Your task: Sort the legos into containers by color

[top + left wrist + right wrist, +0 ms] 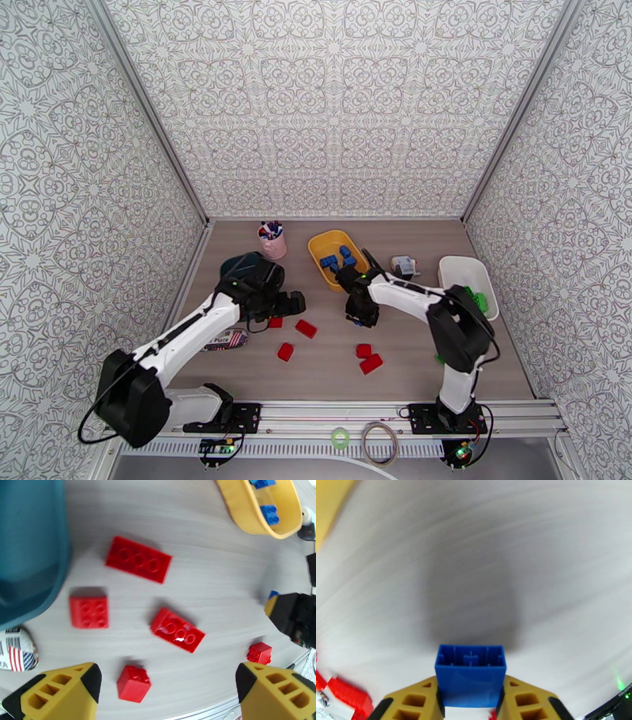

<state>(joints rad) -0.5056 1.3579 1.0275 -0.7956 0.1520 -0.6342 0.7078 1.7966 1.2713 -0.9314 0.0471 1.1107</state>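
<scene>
**Right gripper pinching a blue brick, left gripper spread wide over the reds**

Nearest the arm bases, six red bricks (370,364) are lying loose on the wooden table (332,379), scattered between the two arms. The left gripper (169,677) is hanging over them, spread wide and carrying nothing. In the left wrist view a small square red brick (134,683) is showing between its yellow fingers (63,693); whether they are level with it I cannot tell.

A little farther out, the right gripper (470,695) is clamping a blue brick (470,669) by its two sides. It is holding the brick clear of the table, with the hollow underside showing to the wrist camera and a shadow falling on the wood below.

Just beyond that gripper, the yellow tray (316,241) is holding several blue bricks (336,259). The teal tray (235,263) is sitting partly under the left arm. Off to the right, the white tray (462,268) is keeping green bricks (479,301) along its near side. A grey-white object (404,265) is resting between the yellow and white trays. Farthest back, a pink cup (273,246) of pens is standing between the teal and yellow trays.
</scene>
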